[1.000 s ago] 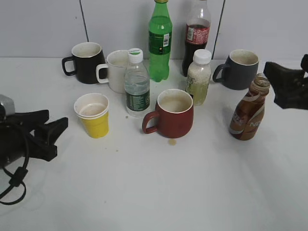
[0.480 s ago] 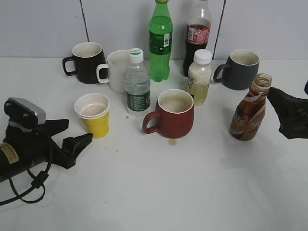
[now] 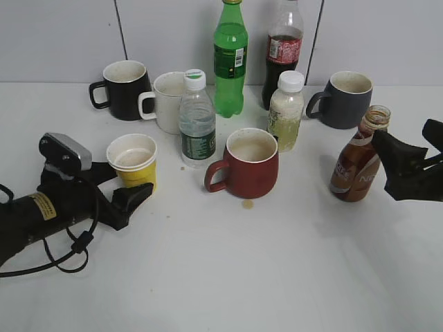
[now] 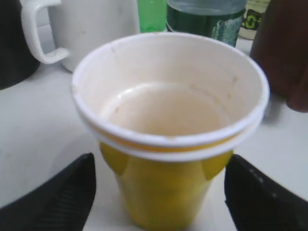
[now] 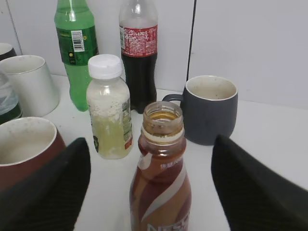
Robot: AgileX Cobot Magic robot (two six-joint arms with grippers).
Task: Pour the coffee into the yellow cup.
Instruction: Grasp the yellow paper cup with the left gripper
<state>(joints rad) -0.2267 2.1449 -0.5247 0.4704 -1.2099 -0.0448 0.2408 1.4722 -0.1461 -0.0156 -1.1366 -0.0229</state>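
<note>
The brown curvy plastic coffee bottle with a cream swirl, clear neck and no cap point(image 3: 359, 162) stands upright on the white table point(image 3: 277, 277), right of centre and in front of the grey mug point(image 3: 344, 99). We see the right gripper point(image 3: 408, 169) just beside it, its black fingers spread wide; in the right wrist view the coffee bottle point(image 5: 161, 178) sits between them, and neither finger touches it. We judge the grasp not yet made.

The small tapered yellow paper cup with a white rim and white inside point(image 3: 133, 164) stands well apart from the bottle, on the left of the table. The left gripper point(image 3: 114, 197) is wide open around its lower body; in the left wrist view a finger shows on either side of the cup point(image 4: 168, 139), and we cannot tell whether they touch it.

Hazards, as we judge them:
- The bottle is uncapped, so a tilt or knock during the grasp would spill it.
- Thin paper walls may crumple under a hard squeeze.
- The red ceramic mug point(image 3: 246, 164), the capped clear water bottle point(image 3: 196, 121) and the capped bottle of pale drink point(image 3: 285, 112) stand between the two objects; a low carry could strike them.
- A pour begun away from the rim would wet the table.
</note>
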